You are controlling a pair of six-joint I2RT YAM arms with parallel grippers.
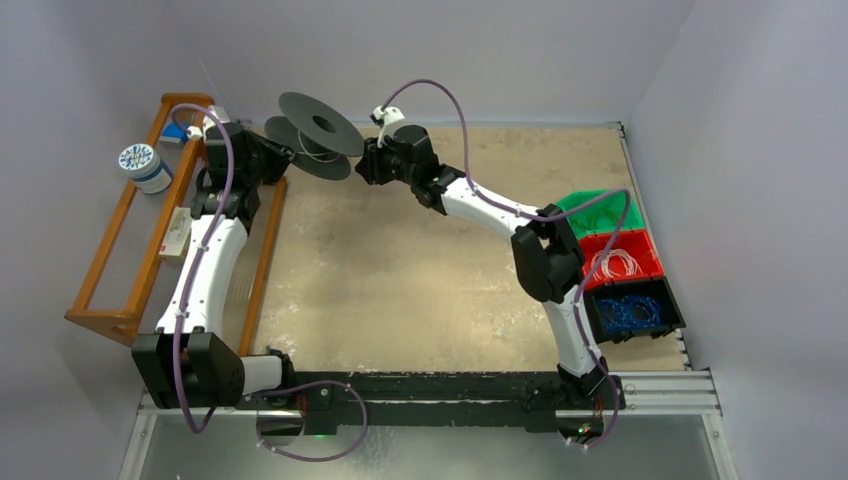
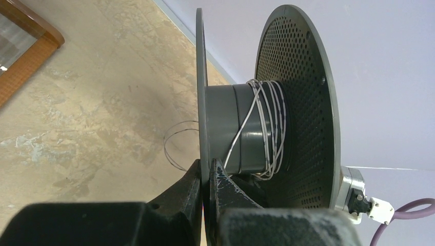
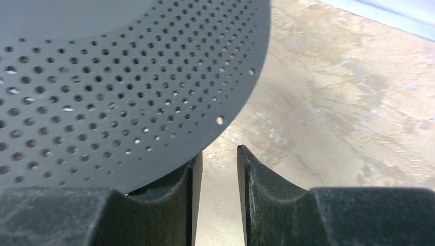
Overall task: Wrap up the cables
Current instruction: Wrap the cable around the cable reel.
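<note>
The desk (image 1: pixel 400 290) fills the top view. A wooden rack (image 1: pixel 100 320) stands along its left edge. Both arms reach to the far side and meet at a grey spool (image 1: pixel 320 125), which is held off the desk and tilted.

The top view shows only the two flanges of the spool and a trace of pale wire between them. The left wrist view shows the grip: the left jaws are closed on the rim of the near flange (image 2: pixel 201 77), with one finger (image 2: pixel 184 189) on each face.

The right wrist view shows the right jaws narrowly parted, with bare desk visible through the gap and nothing between them. The perforated flange (image 3: pixel 102 77) lies just in front of one finger; contact cannot be determined.

A red bin (image 1: pixel 650 255) sits at the right edge of the desk, between a green one and a black one.

The cables (image 2: pixel 267 128) are wound in several turns around the hub, close to the perforated flange. One loose loop (image 2: pixel 177 143) curls out beyond the near flange, above the desk. Further whitish coils (image 1: pixel 613 263) lie in the red bin, seen only from the top.
</note>
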